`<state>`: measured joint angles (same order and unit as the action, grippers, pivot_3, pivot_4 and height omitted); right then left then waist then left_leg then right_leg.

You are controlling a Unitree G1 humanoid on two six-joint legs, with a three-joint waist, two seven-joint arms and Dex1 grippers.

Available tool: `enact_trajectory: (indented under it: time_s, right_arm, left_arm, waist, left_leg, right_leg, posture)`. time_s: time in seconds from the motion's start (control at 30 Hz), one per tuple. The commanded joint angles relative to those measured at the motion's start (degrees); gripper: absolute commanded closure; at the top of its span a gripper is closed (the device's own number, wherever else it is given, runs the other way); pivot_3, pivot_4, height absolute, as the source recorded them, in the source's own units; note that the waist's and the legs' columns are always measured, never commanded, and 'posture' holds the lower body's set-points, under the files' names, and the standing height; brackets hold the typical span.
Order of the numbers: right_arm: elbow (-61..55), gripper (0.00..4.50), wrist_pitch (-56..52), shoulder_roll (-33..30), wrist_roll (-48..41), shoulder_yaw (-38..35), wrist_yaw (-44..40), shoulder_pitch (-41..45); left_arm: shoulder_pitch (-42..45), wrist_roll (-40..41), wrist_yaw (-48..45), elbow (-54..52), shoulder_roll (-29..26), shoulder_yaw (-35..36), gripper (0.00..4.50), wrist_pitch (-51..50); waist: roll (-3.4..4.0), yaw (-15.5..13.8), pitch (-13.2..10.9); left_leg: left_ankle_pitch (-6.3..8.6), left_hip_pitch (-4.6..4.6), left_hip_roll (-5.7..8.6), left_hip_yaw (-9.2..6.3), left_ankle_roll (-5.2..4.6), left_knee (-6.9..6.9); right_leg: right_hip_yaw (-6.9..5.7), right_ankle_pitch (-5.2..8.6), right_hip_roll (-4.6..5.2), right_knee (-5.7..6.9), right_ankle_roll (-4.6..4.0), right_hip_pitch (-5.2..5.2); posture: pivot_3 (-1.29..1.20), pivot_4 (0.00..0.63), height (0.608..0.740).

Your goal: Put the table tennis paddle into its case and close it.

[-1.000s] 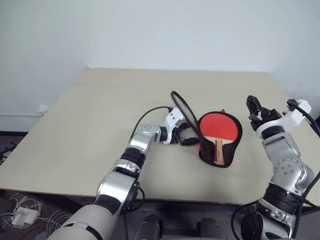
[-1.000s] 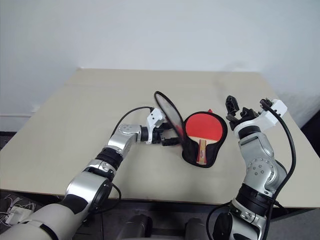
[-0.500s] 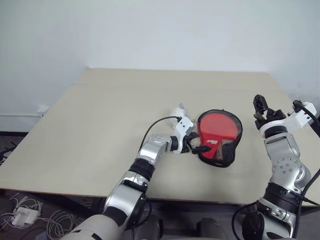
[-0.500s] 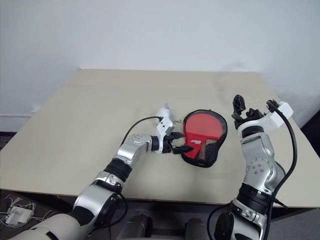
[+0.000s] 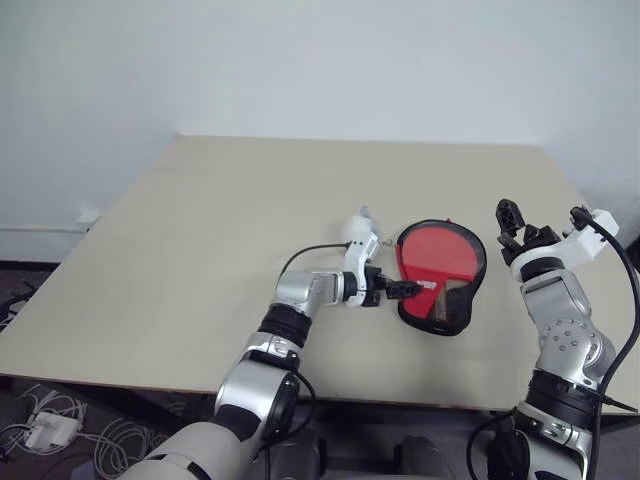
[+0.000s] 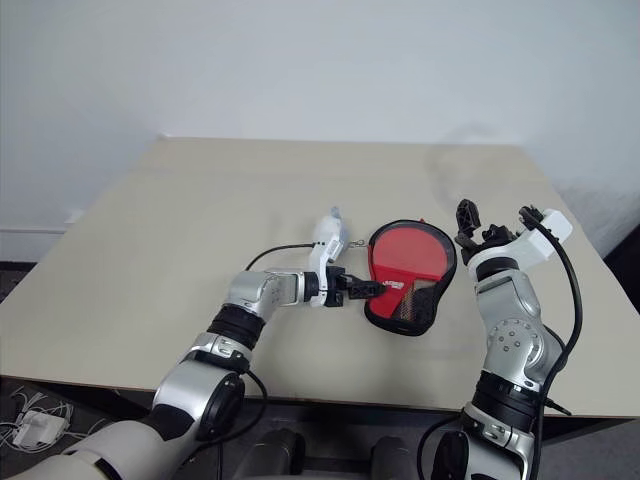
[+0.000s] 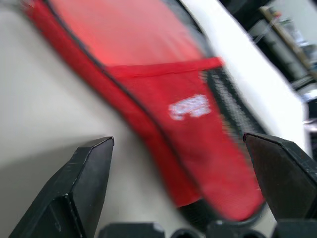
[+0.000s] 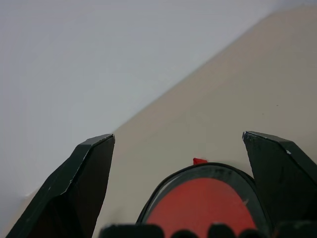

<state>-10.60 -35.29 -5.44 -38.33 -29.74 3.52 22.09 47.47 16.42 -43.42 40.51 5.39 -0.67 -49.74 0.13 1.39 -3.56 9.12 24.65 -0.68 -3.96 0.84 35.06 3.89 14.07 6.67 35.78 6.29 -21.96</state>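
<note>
The case [image 5: 437,289] lies flat on the beige desk [image 5: 200,240], toward its near right part, with its clear-panelled flap folded down over the table tennis paddle [image 5: 437,256]. The red rubber face shows through the clear upper part of the flap, inside the black trim, while the handle end sits under the red fabric panel with the small white logo and a patch of black mesh. A small red tab pokes out at the case's far edge.

The left tool [image 5: 400,290] sits low over the desk at the case's left edge, pointing toward it, its two black fingers [image 7: 79,191] spread wide and holding nothing (in the left wrist view the red panel and logo lie between and beyond the fingertips). Whether a fingertip touches the trim cannot be told.

The right tool [image 5: 522,226] hovers above the desk just to the right of the case, apart from it, its fingers [image 8: 74,191] also spread wide and empty; its wrist view looks across the round end of the case toward a white wall [image 5: 320,60].

A black cable loops off the left wrist across the desk.
</note>
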Motion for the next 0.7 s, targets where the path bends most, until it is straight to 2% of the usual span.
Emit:
enact_trajectory:
  time_s: [0.03, 0.23, 0.33, 0.43, 0.5, 0.7]
  right_arm:
    - [-0.63, 0.03, 0.93, -0.44, -1.26, 0.3, 0.3, 0.65]
    - [-0.73, 0.03, -1.87, -1.5, -1.51, 2.02, 0.18, -0.22]
    - [0.27, 0.03, -6.53, -6.32, 2.97, 8.99, -3.14, -2.87]
    - [-0.39, 0.0, -9.7, -12.38, 4.01, 15.32, -10.55, -6.46]
    - [-1.33, 0.0, -9.53, -15.48, 3.44, 16.2, -15.01, -7.63]
    - [4.75, 0.0, -8.25, -20.55, 2.45, 9.52, -17.95, -3.43]
  left_arm:
    - [3.61, 4.18, 0.73, 1.07, 2.35, 2.71, 0.0, -5.69]
    - [5.48, 7.14, 5.81, 5.2, 3.15, 7.96, 0.0, -9.89]
    - [6.19, 7.85, 8.61, 7.47, 2.63, 10.16, 0.0, -10.32]
    - [6.4, 8.78, 9.58, 8.64, 2.38, 11.34, 0.66, -11.32]
    - [6.21, 9.32, 9.54, 8.27, 2.46, 11.74, 1.34, -12.37]
    - [5.45, 9.91, 10.3, 6.96, 2.96, 12.33, 3.46, -14.93]
  waist:
    - [0.0, 0.03, 0.0]
    - [0.0, 0.4, 0.0]
    - [-0.01, 0.71, 0.0]
    - [-0.01, 1.14, 0.0]
    - [-0.03, 1.34, -0.02]
    - [-0.08, 1.34, -0.06]
  left_leg:
    - [0.0, 0.0, 0.0, 0.0, 0.0, 0.0]
    - [0.0, 0.0, 0.0, 0.0, 0.0, -0.03]
    - [0.0, 0.0, 0.0, -0.01, 0.0, -0.01]
    - [0.03, -0.01, 0.01, 0.0, 0.06, 0.02]
    - [0.04, -0.01, 0.01, 0.0, 0.07, 0.0]
    - [0.1, 0.01, 0.02, 0.02, 0.17, 0.06]
  right_leg:
    - [0.0, 0.0, 0.0, 0.0, 0.0, -0.01]
    - [0.0, 0.0, -0.01, 0.01, 0.0, -0.04]
    - [0.0, 0.0, 0.0, 0.0, -0.01, -0.03]
    - [0.0, 0.04, 0.01, -0.02, -0.07, -0.01]
    - [0.0, 0.04, 0.01, -0.02, -0.07, 0.0]
    - [0.0, 0.03, 0.03, -0.03, -0.05, 0.02]
  posture:
    - [0.0, 0.0, 0.74]
    - [0.0, 0.0, 0.74]
    - [0.0, 0.0, 0.74]
    - [0.0, 0.0, 0.74]
    - [0.0, 0.0, 0.74]
    - [0.0, 0.0, 0.74]
